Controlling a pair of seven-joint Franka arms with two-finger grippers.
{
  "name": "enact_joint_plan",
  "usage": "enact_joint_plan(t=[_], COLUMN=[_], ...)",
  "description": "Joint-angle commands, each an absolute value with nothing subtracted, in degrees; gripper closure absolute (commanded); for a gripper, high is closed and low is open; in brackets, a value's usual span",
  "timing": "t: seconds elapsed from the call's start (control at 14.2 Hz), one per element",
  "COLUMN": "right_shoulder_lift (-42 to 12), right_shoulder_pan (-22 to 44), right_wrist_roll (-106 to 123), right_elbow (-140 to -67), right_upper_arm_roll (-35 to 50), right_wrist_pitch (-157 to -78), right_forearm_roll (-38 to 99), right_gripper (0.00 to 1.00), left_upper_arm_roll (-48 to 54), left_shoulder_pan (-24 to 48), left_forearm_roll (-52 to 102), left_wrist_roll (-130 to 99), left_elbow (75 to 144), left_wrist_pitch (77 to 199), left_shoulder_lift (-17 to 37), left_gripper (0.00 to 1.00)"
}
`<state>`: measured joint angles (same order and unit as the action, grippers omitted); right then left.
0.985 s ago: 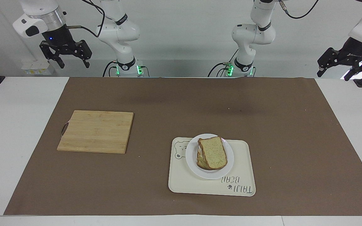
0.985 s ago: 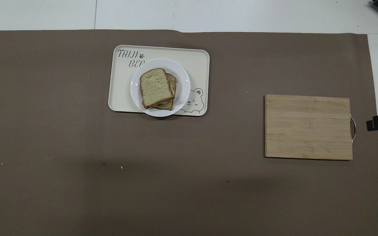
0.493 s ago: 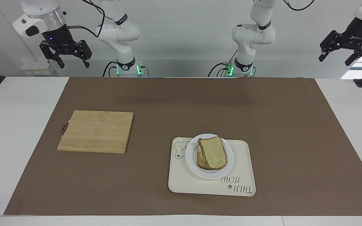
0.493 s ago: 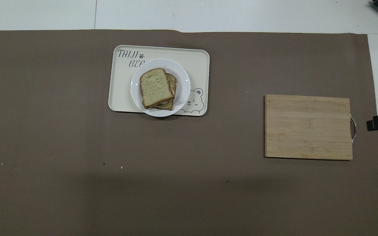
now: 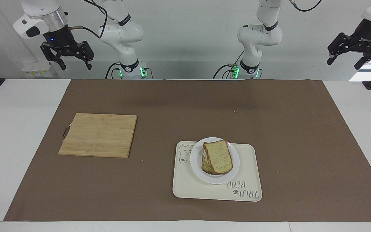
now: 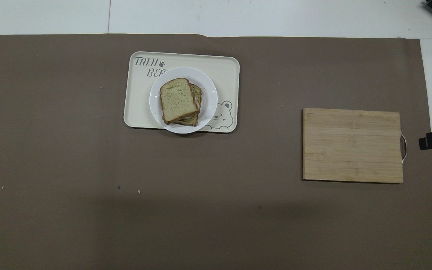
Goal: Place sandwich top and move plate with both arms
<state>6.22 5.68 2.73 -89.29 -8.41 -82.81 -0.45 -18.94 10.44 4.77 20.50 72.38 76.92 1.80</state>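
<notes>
The right pincer (image 5: 67, 60) hangs high over the right arm's end of the table (image 5: 24, 135), fingers spread and empty, waiting. Below it the bamboo cutting board (image 5: 98, 135) lies bare — I judge the bread came from there. Toward the middle, the sandwich top (image 5: 217, 157) sits slightly askew on the lower slice, on the white plate (image 5: 197, 167), which rests on the bear-printed tray (image 5: 248, 174) — so both steps look done. The left pincer (image 5: 356, 53) hangs raised off the left arm's end, released and empty. The overhead view shows only part of the right pincer, but shows plainly how the plate's rim overhangs the tray's edge nearer the robots.
</notes>
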Motion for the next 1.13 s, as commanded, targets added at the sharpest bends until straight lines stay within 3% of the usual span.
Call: enact_joint_plan(t=[0.0,0.28,1.06], right_shoulder_lift=[6.1,6.1,6.1], right_shoulder_pan=[5.4,5.4,5.4], right_wrist_roll=[4.0,4.0,4.0], right_elbow=[-88.8,-88.8,-88.8], right_upper_arm_roll=[-8.2,-8.2,-8.2], right_wrist_pitch=[-82.9,-82.9,-82.9], right_forearm_roll=[-0.6,-0.6,-0.6], right_gripper=[0.00,0.00,0.00], left_upper_arm_roll=[-17.8,-10.7,-6.4], left_shoulder_pan=[6.3,1.3,0.9], left_forearm_roll=[4.8,4.3,2.3], left_wrist_roll=[20.5,20.4,14.1], left_elbow=[72.9,72.9,77.8], left_wrist_pitch=[77.0,75.2,72.2], left_shoulder_lift=[1.1,0.6,-3.6], left_gripper=[0.00,0.00,0.00])
